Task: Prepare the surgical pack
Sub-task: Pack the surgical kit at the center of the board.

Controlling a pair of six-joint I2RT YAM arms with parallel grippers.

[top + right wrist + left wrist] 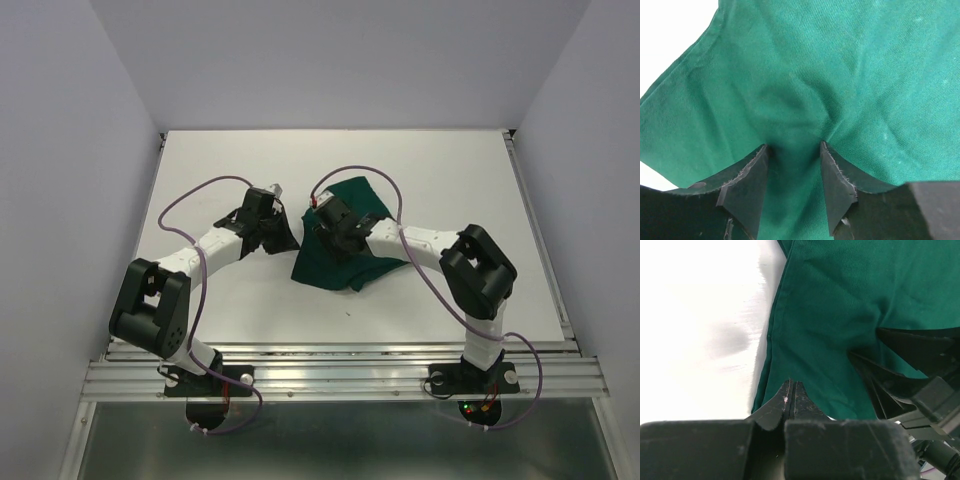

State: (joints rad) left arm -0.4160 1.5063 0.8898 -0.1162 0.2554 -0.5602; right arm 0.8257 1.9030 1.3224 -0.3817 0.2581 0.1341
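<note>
— Where's the cloth (pixel 325 265)?
— Bunched mid-worktop (pixel 430 170), slightly toward the far edge. Looks like the wrapping step.
— Hands?
— Left hand (pixel 791 385) is clenched at the cloth's left hem; whether it pinches fabric, I can't tell. Right hand (pixel 794 150) is released, jaws astride a pucker.
— Next?
— Probably take a fold and carry it across, flat.

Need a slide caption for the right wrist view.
Right claw open over the green drape, a raised fold of cloth standing between its jaws.
</note>
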